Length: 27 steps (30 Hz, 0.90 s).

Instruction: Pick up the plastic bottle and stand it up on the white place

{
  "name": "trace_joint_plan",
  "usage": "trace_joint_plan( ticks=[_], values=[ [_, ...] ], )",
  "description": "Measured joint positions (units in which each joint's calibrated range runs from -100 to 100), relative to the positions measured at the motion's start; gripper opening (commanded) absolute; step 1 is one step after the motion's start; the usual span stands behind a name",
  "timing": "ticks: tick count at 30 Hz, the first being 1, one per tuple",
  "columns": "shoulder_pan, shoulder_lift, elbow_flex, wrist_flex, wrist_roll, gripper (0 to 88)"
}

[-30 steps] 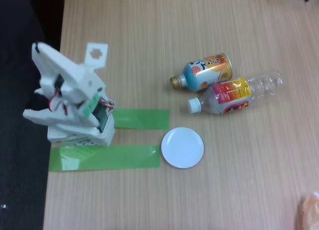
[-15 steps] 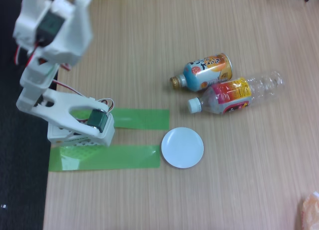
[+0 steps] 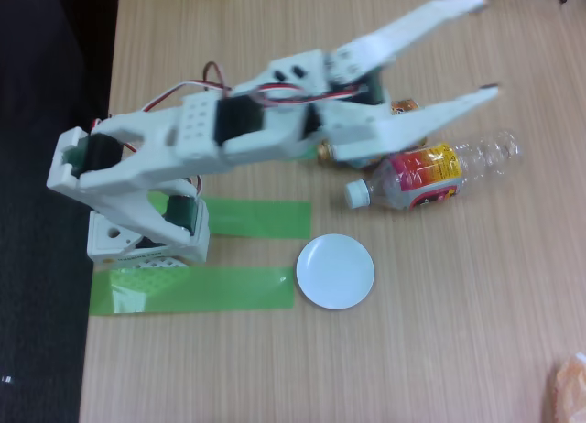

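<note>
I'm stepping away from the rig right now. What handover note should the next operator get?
Hand: partly open, empty, reaching over the table above the two bottles.
Plastic bottle: lying on its side, white cap pointing toward the white plate, not gripped.
Blue-and-orange bottle: mostly hidden behind the arm, just beyond the plastic bottle.
Done: nothing yet. Left: grasp the plastic bottle, lift it, stand it on the plate.
</note>
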Motion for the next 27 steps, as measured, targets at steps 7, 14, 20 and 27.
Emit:
trace_joint_plan(
  ticks=[7,14,20,27],
  values=[
    [-5.0,0.2,2.2,22.9,2.9,24.3],
    [-7.6,-1.7,3.2,48.2,8.1,24.3],
    [-8.0,-1.8,8.9,56.6,17.0,24.4],
    [-8.4,-2.4,20.3,49.5,24.8,24.4]
  ],
)
